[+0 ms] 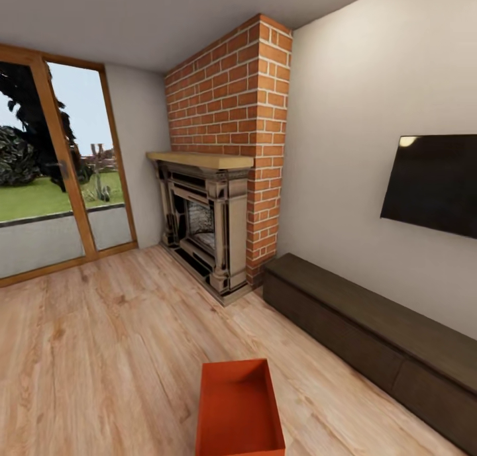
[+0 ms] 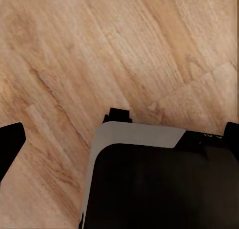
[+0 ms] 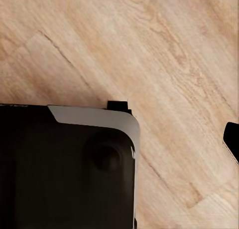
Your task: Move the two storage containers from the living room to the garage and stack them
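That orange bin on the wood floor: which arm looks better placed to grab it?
Hard to call. The orange bin lies low and nearly centred ahead, only slightly toward the right, so maybe the right arm. Both wrist cameras just look down at the plank floor.

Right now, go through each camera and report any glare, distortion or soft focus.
Head view: wide-angle stretch bows the brick fireplace and ceiling edges; a lamp's glare sits on the wall TV; the orange-red storage container is evenly lit, its lower end cropped by the frame. Left wrist view: the wood plank floor looks soft, its grain smeared. Right wrist view: same softness on the planks, no glare.
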`<state>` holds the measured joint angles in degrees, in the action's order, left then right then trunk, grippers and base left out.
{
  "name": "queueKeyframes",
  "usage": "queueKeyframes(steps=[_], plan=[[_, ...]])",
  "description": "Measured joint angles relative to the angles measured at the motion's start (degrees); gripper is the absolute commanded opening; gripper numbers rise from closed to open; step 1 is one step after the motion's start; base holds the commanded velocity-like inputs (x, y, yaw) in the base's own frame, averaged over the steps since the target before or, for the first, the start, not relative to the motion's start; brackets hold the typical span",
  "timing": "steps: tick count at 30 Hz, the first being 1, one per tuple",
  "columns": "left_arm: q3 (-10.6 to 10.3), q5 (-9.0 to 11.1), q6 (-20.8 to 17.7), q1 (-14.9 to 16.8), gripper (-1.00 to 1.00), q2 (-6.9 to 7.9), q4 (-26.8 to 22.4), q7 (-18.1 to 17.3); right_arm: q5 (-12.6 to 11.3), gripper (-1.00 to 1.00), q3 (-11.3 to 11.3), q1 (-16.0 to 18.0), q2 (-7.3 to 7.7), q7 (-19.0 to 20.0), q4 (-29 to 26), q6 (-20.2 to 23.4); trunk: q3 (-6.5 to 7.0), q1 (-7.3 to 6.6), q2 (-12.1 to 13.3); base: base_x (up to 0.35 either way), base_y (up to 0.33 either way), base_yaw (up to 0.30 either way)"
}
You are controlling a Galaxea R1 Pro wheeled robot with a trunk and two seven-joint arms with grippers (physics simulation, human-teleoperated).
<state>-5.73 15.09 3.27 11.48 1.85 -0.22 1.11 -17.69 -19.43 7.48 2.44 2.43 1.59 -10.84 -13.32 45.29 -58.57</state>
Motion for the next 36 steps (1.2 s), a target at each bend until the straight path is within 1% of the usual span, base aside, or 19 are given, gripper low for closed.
queueKeyframes(steps=[15, 27, 36], plan=[[0.01, 0.00, 0.07, 0.00, 1.00, 0.00, 0.00, 0.00, -0.04, 1.00, 0.16, 0.00, 0.12, -0.04, 0.00, -0.08, 0.00, 0.01, 0.00, 0.311, 0.000, 0.000], [0.06, 0.00, 0.09, 0.00, 1.00, -0.07, -0.07, 0.04, -0.01, 1.00, 0.16, 0.00, -0.03, -0.04, 0.00, 0.00, 0.00, 0.04, 0.00, 0.027, -0.007, 0.000], [0.07, 0.00, 0.08, 0.00, 1.00, 0.08, -0.08, 0.08, 0.00, 1.00, 0.18, 0.00, -0.05, -0.04, 0.00, -0.13, 0.00, 0.04, 0.00, 0.000, -0.190, 0.000]])
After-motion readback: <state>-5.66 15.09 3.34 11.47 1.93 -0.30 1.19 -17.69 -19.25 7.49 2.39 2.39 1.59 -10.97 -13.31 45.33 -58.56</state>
